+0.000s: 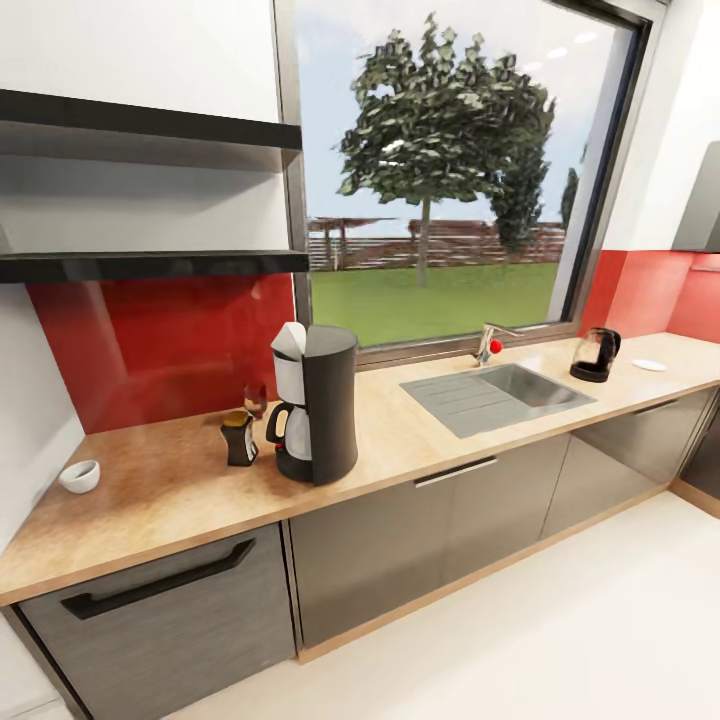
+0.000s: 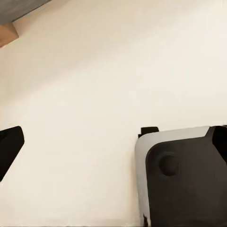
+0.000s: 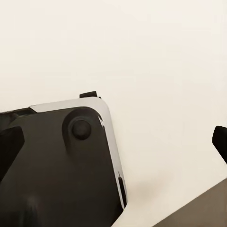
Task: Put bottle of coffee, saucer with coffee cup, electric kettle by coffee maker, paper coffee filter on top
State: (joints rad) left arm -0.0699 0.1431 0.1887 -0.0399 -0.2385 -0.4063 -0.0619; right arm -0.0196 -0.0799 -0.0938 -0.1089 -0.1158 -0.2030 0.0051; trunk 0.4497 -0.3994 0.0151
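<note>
Your left gripper shows two dark fingertips, one at each edge of the left wrist view, over pale floor beside the robot's base; it is spread wide. Your right gripper shows dark finger tips at both edges of the right wrist view, set wide apart with nothing between them, hanging over the same floor. Take the coffee maker as your landmark on the kitchen countertop. The bottle of coffee stands just beside it, toward the coffee cup, which sits well apart at the counter's end. Past the sink, the electric kettle and saucer lie far off. The kitchen shelf hangs above.
</note>
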